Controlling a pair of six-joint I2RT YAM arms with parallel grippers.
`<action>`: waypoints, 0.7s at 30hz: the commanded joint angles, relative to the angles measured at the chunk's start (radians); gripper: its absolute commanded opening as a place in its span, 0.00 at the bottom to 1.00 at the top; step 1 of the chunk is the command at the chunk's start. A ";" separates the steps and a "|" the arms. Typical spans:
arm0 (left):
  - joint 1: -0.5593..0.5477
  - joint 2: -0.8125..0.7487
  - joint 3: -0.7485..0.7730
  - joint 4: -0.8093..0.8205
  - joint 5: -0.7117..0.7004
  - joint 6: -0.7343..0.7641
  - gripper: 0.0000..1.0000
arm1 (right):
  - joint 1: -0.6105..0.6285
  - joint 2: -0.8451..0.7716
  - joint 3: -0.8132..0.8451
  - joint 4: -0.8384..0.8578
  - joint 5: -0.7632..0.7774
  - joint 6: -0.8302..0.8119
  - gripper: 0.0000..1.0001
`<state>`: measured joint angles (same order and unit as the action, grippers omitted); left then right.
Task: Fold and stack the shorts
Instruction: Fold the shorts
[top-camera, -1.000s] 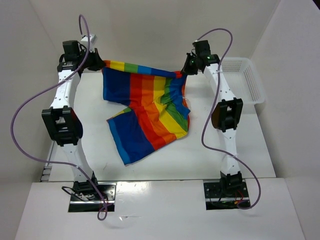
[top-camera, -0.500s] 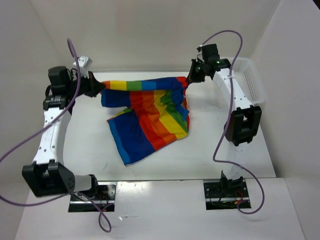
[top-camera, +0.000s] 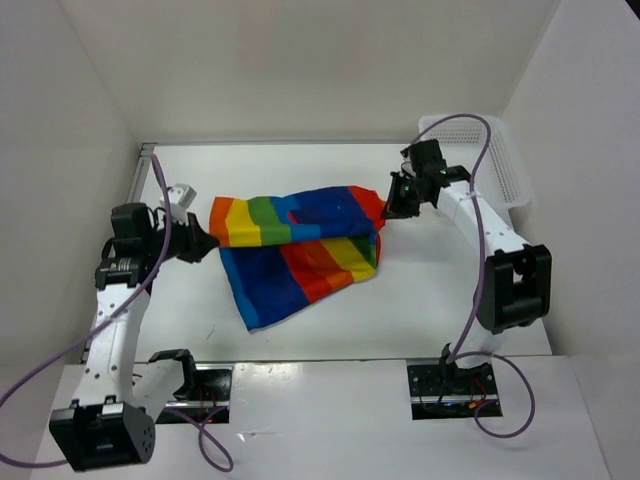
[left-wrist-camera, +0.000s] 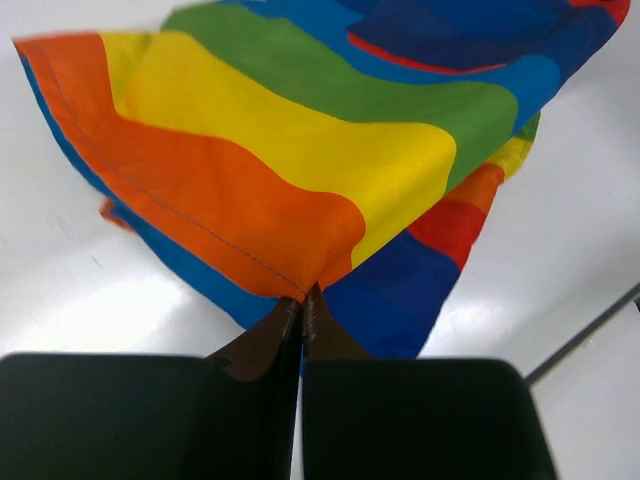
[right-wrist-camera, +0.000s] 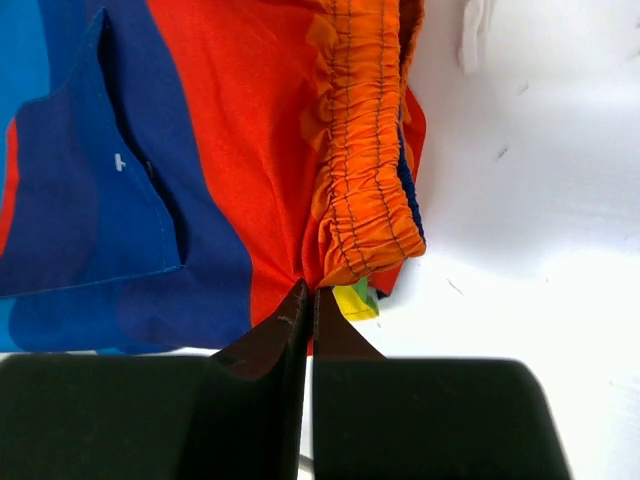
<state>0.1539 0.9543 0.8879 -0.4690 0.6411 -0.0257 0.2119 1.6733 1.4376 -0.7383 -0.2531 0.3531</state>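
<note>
Left hand (top-camera: 205, 241) and right hand (top-camera: 388, 208) both pinched shut on the shorts (top-camera: 300, 245)
The shorts lie doubled over on the bench (top-camera: 420, 300), well to the left of the basket (top-camera: 508, 172). The left hand clamps their orange corner farthest from the basket; the right hand grips cloth beside the gathered waistband, on the side nearest the basket

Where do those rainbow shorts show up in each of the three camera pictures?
Top external: the shorts lie mid-table, held between both grippers.
Left wrist: they fill the upper frame, orange corner pinched by the left gripper.
Right wrist: upper left, waistband edge pinched by the right gripper.
Shared landmark: the white table under the cloth.
</note>
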 joint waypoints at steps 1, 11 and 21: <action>0.006 -0.098 -0.058 -0.072 -0.010 0.026 0.00 | 0.011 -0.121 -0.116 0.048 0.054 0.014 0.01; -0.004 -0.480 -0.264 -0.315 0.133 0.026 0.06 | 0.011 -0.211 -0.308 0.048 0.127 0.081 0.06; -0.050 -0.386 -0.199 -0.286 0.061 0.026 0.95 | 0.011 -0.241 -0.243 0.017 0.172 0.111 0.87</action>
<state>0.1074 0.5087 0.6334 -0.8234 0.7200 -0.0044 0.2218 1.4849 1.1233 -0.7319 -0.1177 0.4351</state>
